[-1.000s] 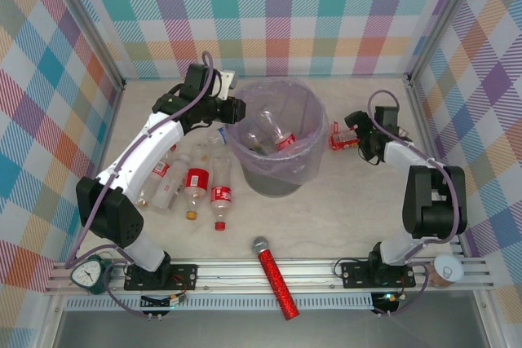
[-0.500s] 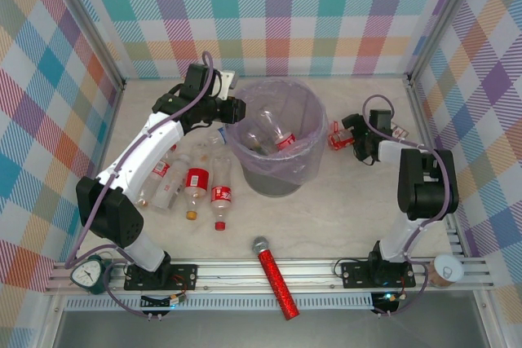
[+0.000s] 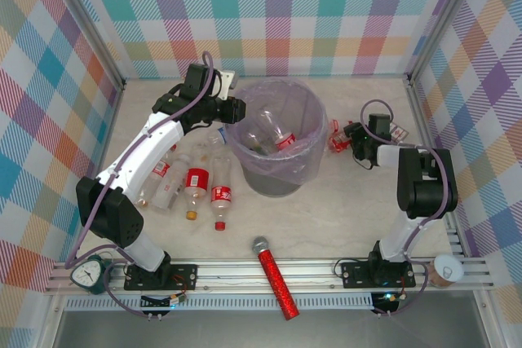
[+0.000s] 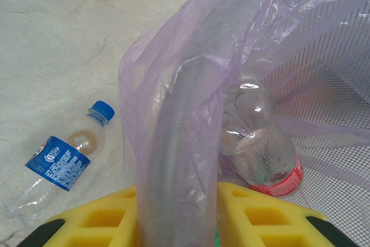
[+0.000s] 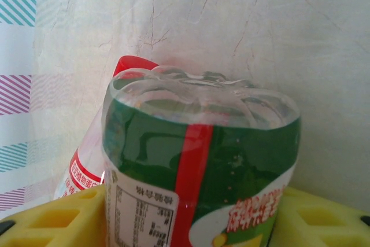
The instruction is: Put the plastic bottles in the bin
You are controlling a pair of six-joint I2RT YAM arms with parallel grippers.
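Right side of table: my right gripper (image 3: 351, 138) clamped on green-labelled bottle (image 5: 202, 160), long axis running out along fingers; red-labelled bottle (image 5: 87, 160) just behind. Bin (image 3: 277, 177) near, to my left. My left gripper (image 3: 235, 109) pinches bin's far-left rim. Judgement: carry goes leftward over rim.

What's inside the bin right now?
The bin holds at least a red-labelled bottle and a second clear bottle beside it. Folds of the lavender bag and the bin's wall cover the bottom, so I can't tell whether more lie underneath.
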